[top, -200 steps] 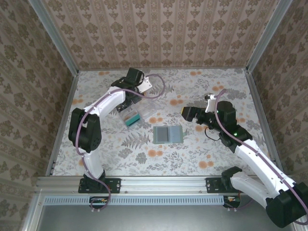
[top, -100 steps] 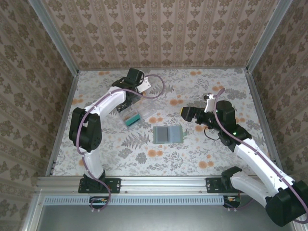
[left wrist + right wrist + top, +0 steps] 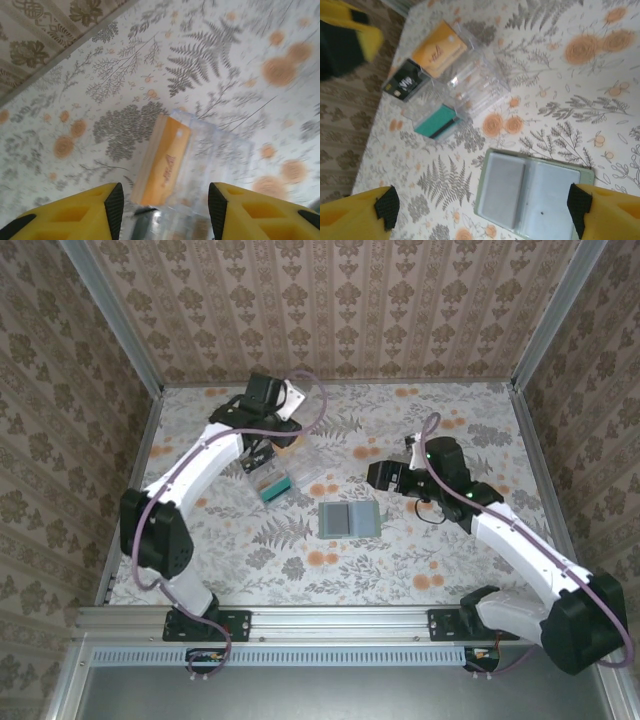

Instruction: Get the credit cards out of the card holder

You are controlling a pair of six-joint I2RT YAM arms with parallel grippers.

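Nearest us, at the centre of the top view, the card holder lies open and flat on the tabletop, its 2 panels facing up. Nothing pins it down. If the right gripper comes in and bites a soft panel rather than a thin card edge, we judge it would drag or lift the whole holder, or fold it shut. The grey rectangle in the left panel may be a card in its pocket; we cannot tell.

Farther off, up and left of the holder, stands the clear box with what look like 3 credit cards in it: a teal card, a black card and an orange card. The box looks light, and the left gripper sits over its far end, so a careless nudge could tip it and spill the cards.

The right gripper, right of centre in the top view, is spread wide, holds nothing and hangs above the holder without touching it. The left gripper, farthest away, has its jaws partly apart with no card between them. The box edge blurs at the bottom of the left wrist view, so we cannot tell whether a finger touches it.
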